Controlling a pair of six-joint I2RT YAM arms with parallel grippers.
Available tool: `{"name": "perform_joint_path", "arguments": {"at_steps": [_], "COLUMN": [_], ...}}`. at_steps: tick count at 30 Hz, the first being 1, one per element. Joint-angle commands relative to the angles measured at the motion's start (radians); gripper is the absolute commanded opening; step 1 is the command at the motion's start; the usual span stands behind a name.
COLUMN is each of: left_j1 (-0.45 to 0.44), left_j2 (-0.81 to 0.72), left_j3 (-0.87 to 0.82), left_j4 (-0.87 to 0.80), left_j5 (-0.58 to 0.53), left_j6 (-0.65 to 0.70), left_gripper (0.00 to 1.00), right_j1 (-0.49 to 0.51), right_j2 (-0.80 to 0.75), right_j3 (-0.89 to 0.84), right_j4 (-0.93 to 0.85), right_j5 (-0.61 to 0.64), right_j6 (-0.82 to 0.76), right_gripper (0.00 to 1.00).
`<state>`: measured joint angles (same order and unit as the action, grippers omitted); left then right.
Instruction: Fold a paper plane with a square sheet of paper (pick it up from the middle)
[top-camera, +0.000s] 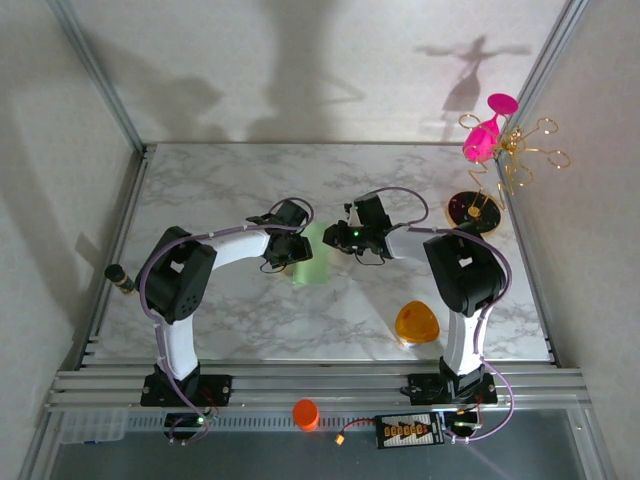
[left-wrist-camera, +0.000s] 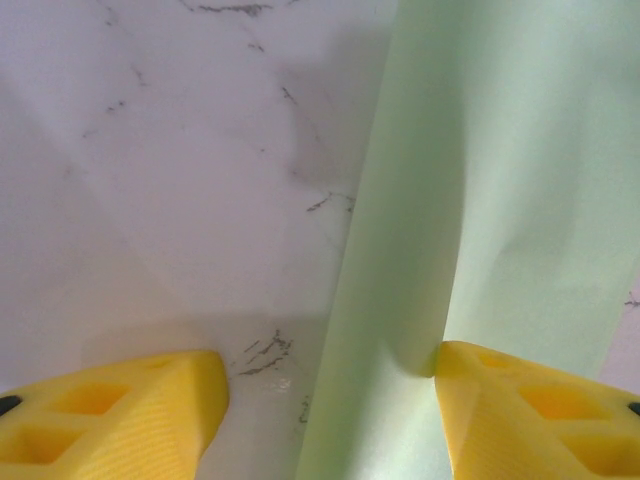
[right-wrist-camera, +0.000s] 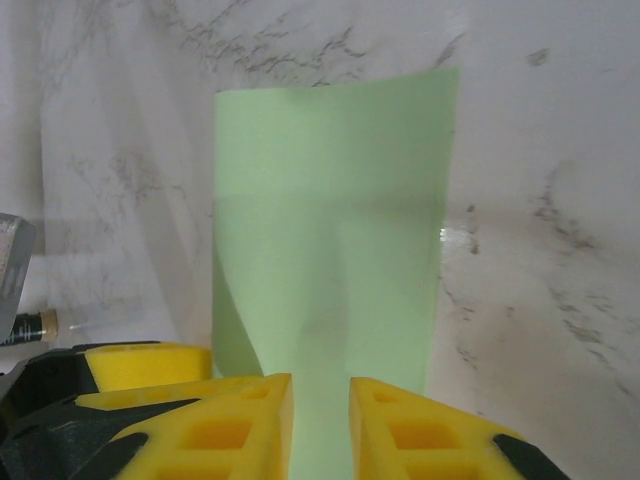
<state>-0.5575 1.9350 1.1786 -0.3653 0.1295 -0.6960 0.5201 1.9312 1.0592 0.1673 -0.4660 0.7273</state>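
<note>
The square sheet of paper (top-camera: 312, 262), pale green, lies mid-table between both grippers, bent lengthwise. In the left wrist view one long flap of the paper (left-wrist-camera: 480, 180) stands raised. My left gripper (left-wrist-camera: 331, 378) is open and straddles the paper's edge, its right fingertip (left-wrist-camera: 470, 385) touching the raised fold. From above, the left gripper (top-camera: 290, 246) sits at the sheet's left side and the right gripper (top-camera: 336, 238) at its right. My right gripper (right-wrist-camera: 320, 400) hangs low over the right side of the paper (right-wrist-camera: 335, 200), jaws narrow with a gap showing green; the sheet's left side curls under.
An orange rounded-triangle object (top-camera: 416, 323) lies near the right arm's base. A pink glass (top-camera: 485, 135), gold wire stand (top-camera: 525, 155) and dark disc (top-camera: 472, 208) crowd the back right. A small bottle (top-camera: 119, 277) sits at the left edge, an orange cup (top-camera: 305, 413) on the front rail.
</note>
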Motion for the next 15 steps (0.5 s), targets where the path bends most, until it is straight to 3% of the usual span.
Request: {"name": "perform_joint_path", "arguments": {"at_steps": [1, 15], "left_j1": [-0.018, -0.018], "left_j2": [0.199, 0.219], "left_j3": [-0.080, -0.083], "left_j4": [0.016, 0.028], "left_j5": [0.053, 0.059], "left_j6": [0.020, 0.013], "left_gripper": [0.62, 0.62], "right_j1": [0.010, 0.026], "right_j2": [0.024, 0.068], "right_j3": [0.032, 0.073], "right_j4": [-0.023, -0.079], "right_j5": [-0.026, -0.032], "right_j6": [-0.022, -0.043], "right_gripper": [0.22, 0.17]}}
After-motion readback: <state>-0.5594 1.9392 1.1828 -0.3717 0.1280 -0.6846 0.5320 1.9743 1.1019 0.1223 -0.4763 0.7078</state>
